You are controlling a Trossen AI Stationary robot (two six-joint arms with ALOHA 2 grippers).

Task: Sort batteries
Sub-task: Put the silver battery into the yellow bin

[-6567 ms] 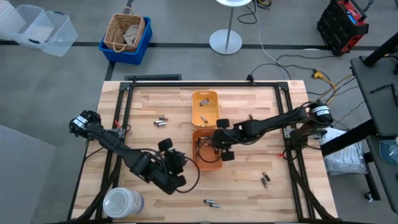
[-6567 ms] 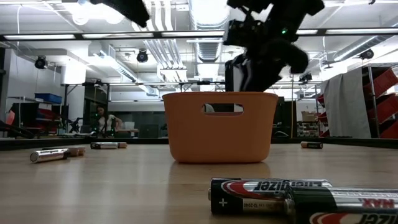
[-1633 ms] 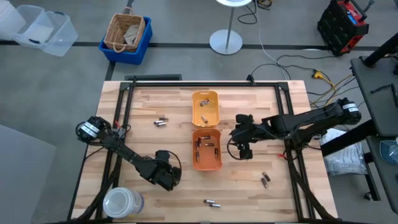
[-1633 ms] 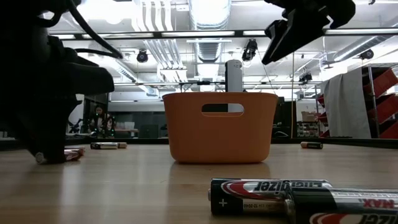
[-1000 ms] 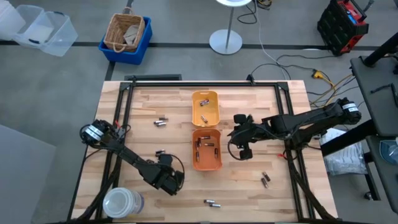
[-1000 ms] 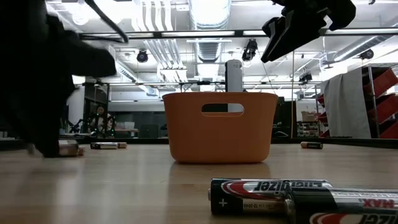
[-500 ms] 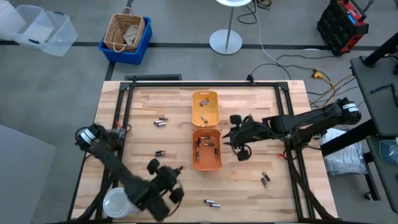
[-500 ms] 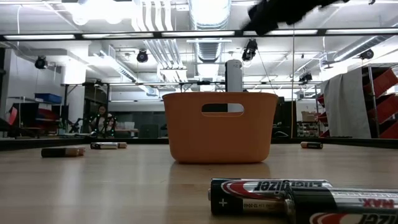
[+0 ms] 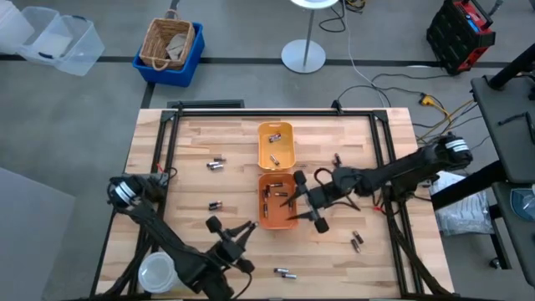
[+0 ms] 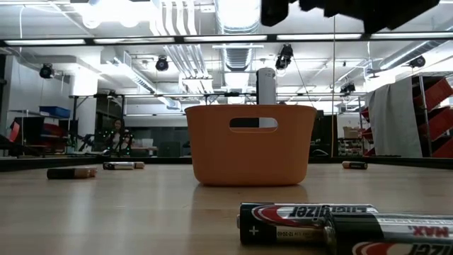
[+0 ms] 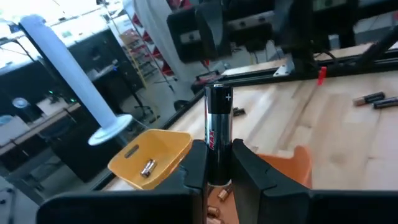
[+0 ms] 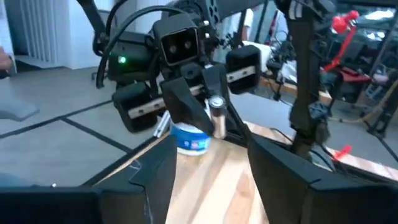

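From above we see the left gripper (image 9: pixel 236 240) in the lower middle of the frame, below and left of the orange tray (image 9: pixel 277 219), its fingers pinching a single battery (image 11: pixel 217 134). The left wrist view shows that battery upright between the two dark fingers (image 11: pixel 197 163), black with a red stripe and a plus mark near its top.

The right gripper (image 9: pixel 294 199) reaches in from the right of the overhead frame to the orange tray's right rim, its fingers spread wide with nothing between them; its own wrist view shows the same wide gap, with the left arm and its battery seen beyond.

Several batteries lie inside the orange tray (image 9: pixel 268 194), and a couple more rest in the yellow tray (image 9: pixel 275 130) directly above it in the frame. Loose batteries remain on the wooden table (image 9: pixel 201 134): a pair at upper left (image 9: pixel 216 164), two at middle left (image 9: pixel 215 205), two at the bottom centre (image 9: pixel 285 272) and two at lower right (image 9: pixel 357 242).

In the low view the orange tray fills the centre, with two black batteries (image 10: pixel 311 222) lying in the near foreground at lower right.

A white tub (image 9: pixel 156 272) stands at the table's lower left corner.
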